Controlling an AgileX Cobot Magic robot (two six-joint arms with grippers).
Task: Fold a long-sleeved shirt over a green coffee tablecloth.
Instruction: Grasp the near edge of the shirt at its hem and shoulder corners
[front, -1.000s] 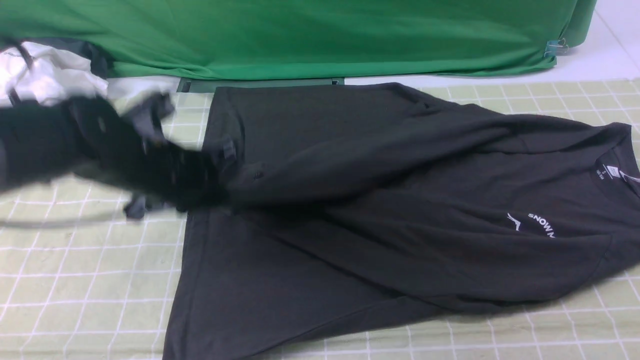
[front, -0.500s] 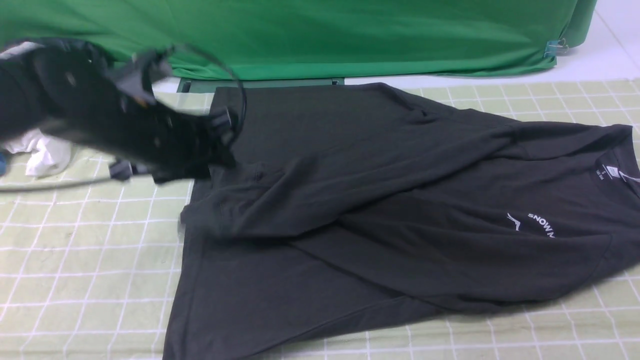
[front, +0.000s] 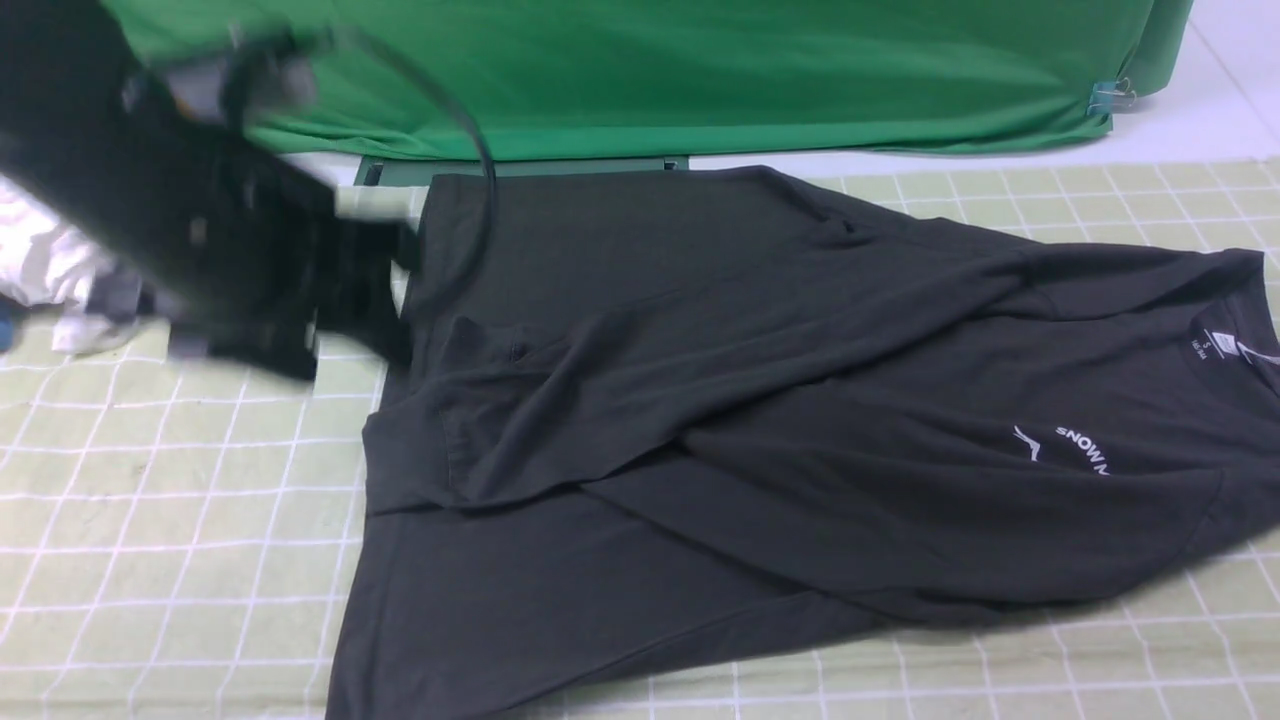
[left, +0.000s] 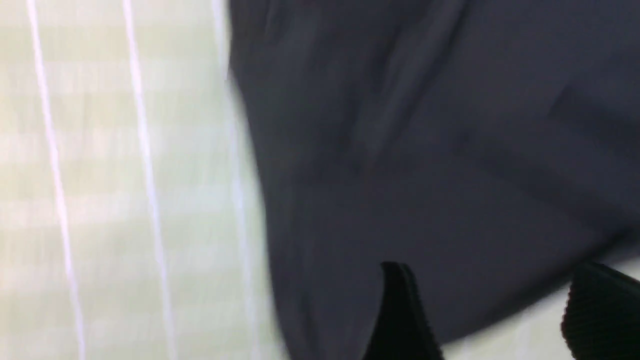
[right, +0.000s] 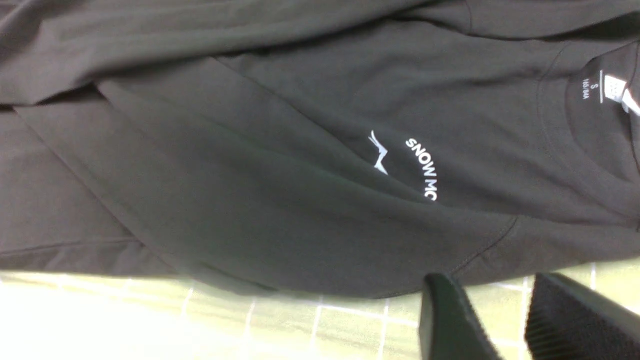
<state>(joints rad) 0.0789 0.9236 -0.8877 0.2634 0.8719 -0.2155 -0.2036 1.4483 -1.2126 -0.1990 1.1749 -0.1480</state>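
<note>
the long-sleeved shirt (front: 900, 450) is spread across the green coffee tablecloth (front: 180, 530), with its hem side toward the left and its neck label (front: 1225, 343) toward the right. one sleeve is laid slantwise over the body, its cuff (front: 405, 470) resting near the hem's left edge. the other sleeve is seen folded inward below it, and only part of the snow mountain print (front: 1085, 450) is left uncovered by the cloth. the left gripper (left: 480, 305) is released, its fingertips parted and nothing grasped between them; it is held above the left part of the shirt and is blurred in the front view. the right gripper (right: 482, 300) is likewise unclenched, with a gap between its fingertips in which tablecloth is seen, beside the shirt's near edge; nothing is grasped by it. behind the shirt, plain deep green fabric (front: 650, 80) is hung, and a white garment (front: 45, 255) is partly hidden by the left arm (front: 200, 190).
</note>
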